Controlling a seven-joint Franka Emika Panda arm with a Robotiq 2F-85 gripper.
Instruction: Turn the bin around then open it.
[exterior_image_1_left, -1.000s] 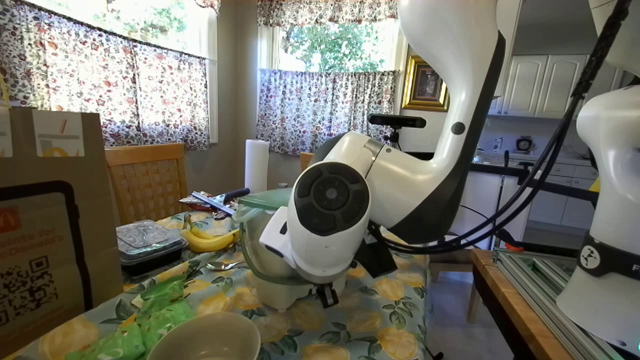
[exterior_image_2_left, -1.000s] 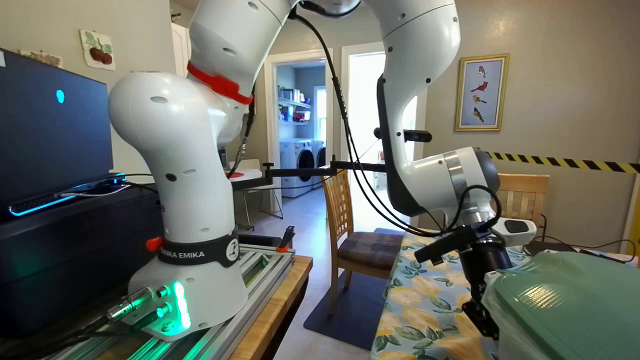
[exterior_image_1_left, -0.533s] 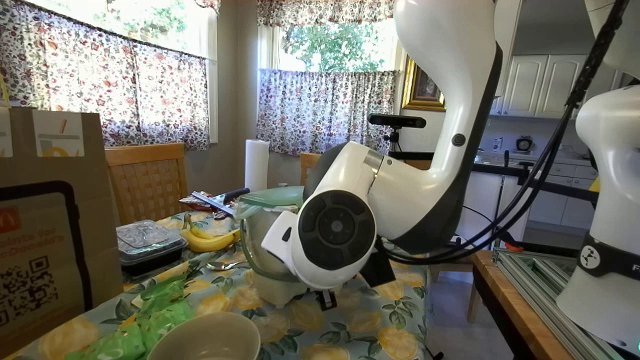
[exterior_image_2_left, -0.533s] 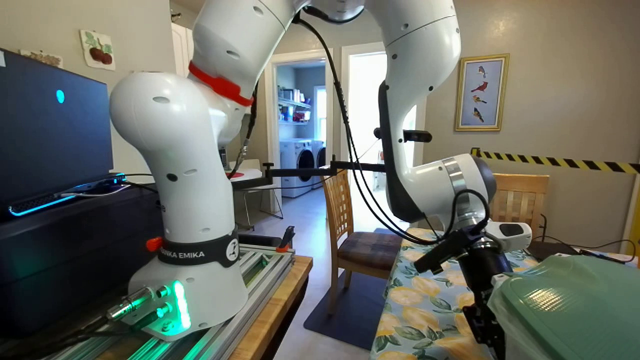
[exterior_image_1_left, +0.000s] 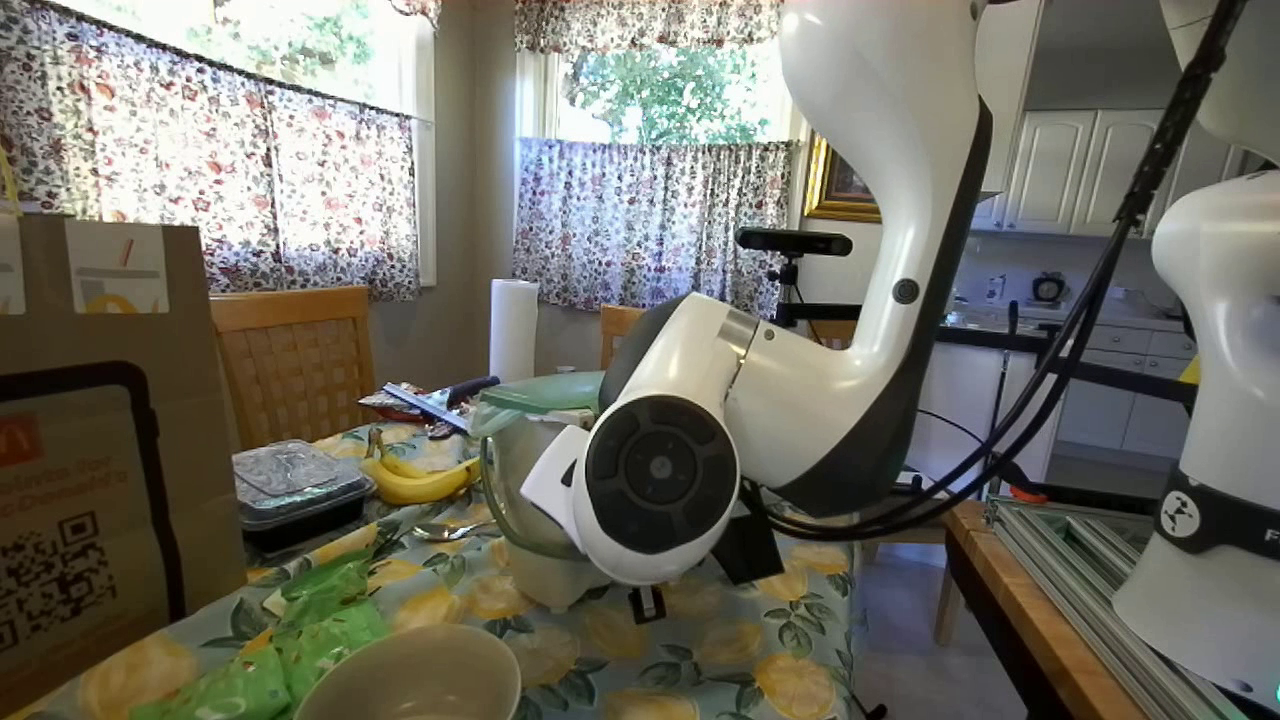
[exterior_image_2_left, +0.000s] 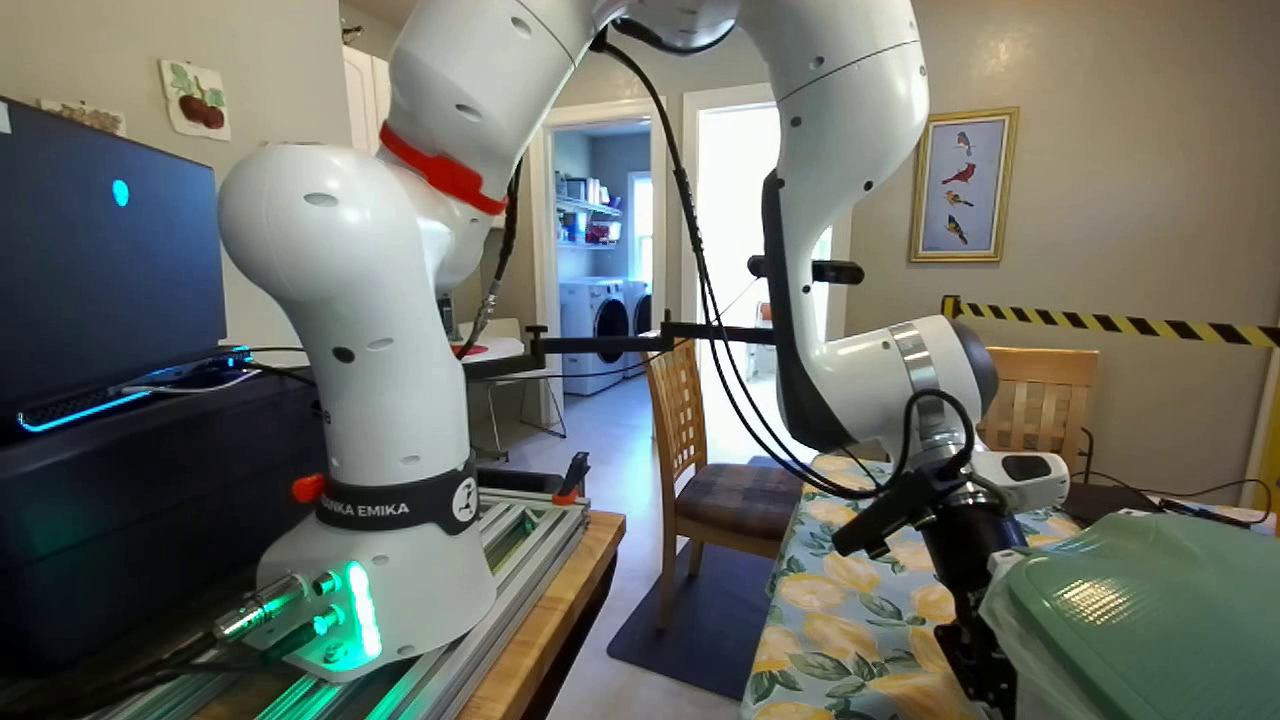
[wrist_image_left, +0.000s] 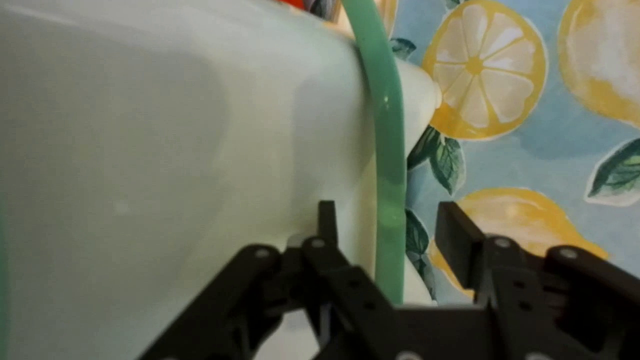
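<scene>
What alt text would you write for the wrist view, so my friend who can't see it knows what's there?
Close up, the robot's black tool stands open, its two fingers appearing on either side of a green band that runs along the pale bin. To the right is a blue lemon-print tablecloth.

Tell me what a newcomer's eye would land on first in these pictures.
Probably the white arm, looming right of centre in an exterior view and partly hiding the bin. Next, the bin's green lid, filling an exterior view's lower right corner. In the wrist view, a green band shows between the sides of the open pincer.
</scene>
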